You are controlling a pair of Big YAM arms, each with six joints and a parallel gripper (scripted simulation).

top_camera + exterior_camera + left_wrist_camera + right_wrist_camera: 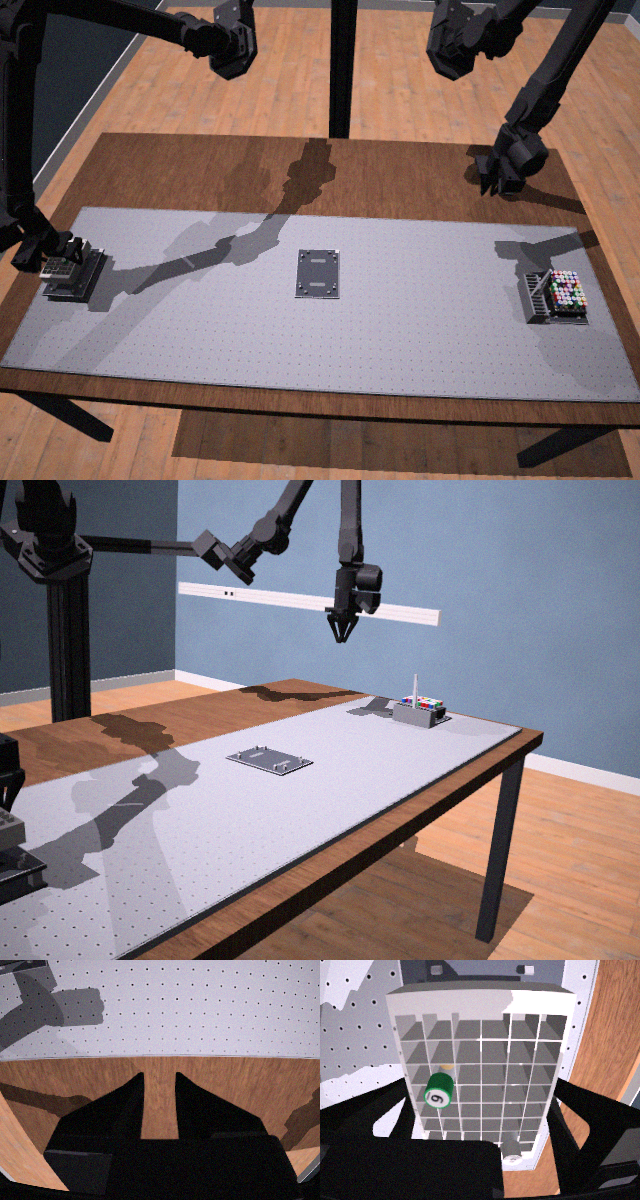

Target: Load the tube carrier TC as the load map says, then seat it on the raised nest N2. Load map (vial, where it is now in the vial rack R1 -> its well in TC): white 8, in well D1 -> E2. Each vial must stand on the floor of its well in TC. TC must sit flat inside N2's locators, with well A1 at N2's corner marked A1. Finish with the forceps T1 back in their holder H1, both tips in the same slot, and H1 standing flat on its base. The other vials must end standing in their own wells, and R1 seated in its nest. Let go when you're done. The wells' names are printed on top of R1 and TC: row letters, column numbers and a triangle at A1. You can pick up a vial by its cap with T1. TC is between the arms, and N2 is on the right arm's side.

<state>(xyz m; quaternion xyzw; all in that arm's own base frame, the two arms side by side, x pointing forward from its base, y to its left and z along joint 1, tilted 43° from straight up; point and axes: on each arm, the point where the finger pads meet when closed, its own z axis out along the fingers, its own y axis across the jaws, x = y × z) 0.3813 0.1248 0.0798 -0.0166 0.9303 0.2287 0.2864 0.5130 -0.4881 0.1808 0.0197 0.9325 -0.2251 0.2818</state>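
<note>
My right gripper [67, 255] [481, 1080] is shut on the light grey tube carrier TC [58, 269] [11, 830] [450, 1002], its fingers along two opposite sides. TC hangs a little above the dark raised nest N2 [90, 273] [32, 866] [545, 970]. In TC stand a green-capped vial [439, 1092] and a white-capped vial [511, 1154], whose number is unreadable. My left gripper [491, 192] [340, 641] [159, 1080] is partly open and empty, high above the table. The forceps T1 [541, 281] [415, 691] stand in holder H1 [528, 304] [413, 715]. N2's A1 mark is not readable.
Rack R1 [568, 311] [440, 712], full of coloured caps, sits beside H1 at the left arm's end. A flat dark nest [316, 273] [269, 761] with corner posts lies mid-board with nothing on it. The table's edge is close beyond N2.
</note>
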